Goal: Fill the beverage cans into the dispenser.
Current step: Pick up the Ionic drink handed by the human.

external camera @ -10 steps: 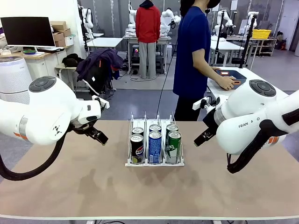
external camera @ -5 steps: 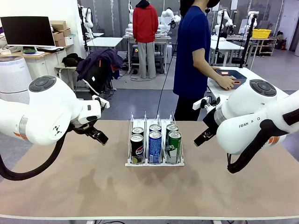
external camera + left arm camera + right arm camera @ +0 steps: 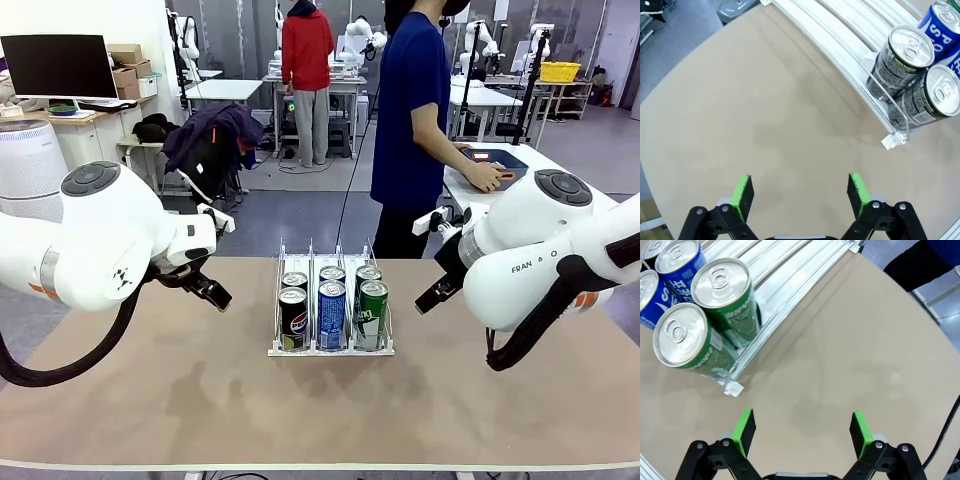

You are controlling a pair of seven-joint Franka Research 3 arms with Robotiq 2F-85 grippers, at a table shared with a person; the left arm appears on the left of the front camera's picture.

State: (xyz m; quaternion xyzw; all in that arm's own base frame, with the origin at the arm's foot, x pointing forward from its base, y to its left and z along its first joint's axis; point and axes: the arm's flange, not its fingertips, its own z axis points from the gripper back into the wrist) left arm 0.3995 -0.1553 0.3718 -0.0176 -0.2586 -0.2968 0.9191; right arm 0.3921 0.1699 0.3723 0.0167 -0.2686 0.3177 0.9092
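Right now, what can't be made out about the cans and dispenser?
- Front view: rear cans, labels hidden behind the front row.
- Left wrist view: blue can, cut by the right edge.
- Front view: what the person's hand touches in the blue tub: too small.

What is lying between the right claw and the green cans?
Bare tabletop and the dispenser's clear side wall, seen in the right wrist view; the right claw is open, apart from the green cans.

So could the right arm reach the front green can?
Probably yes: the right tool is open, with bare table between it and the front green can. The clear dispenser walls the can sideways, so from above looks easier.
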